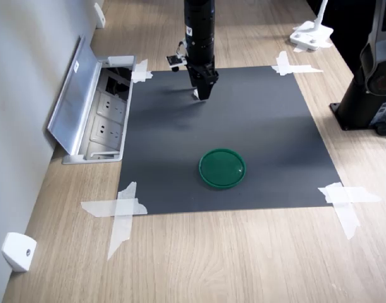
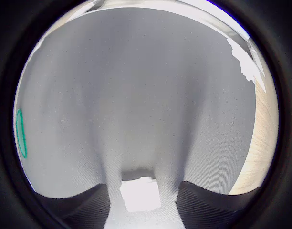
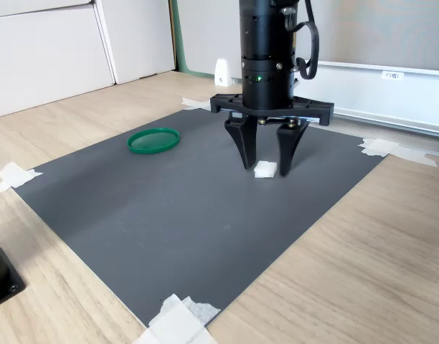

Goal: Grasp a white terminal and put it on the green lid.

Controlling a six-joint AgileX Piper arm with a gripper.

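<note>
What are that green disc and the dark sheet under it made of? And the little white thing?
The green lid looks like glossy moulded plastic: it catches highlights and has a raised rim. The dark mat looks matte, maybe rubber or fabric; the wrist view shows a fine weave. The white terminal seems plain matte plastic, though it is too small to be sure.

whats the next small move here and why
Probably close the fingers: the gripper stands down on the dark mat, open, with the white terminal between its tips and not yet gripped. The green lid lies empty, apart.
</note>
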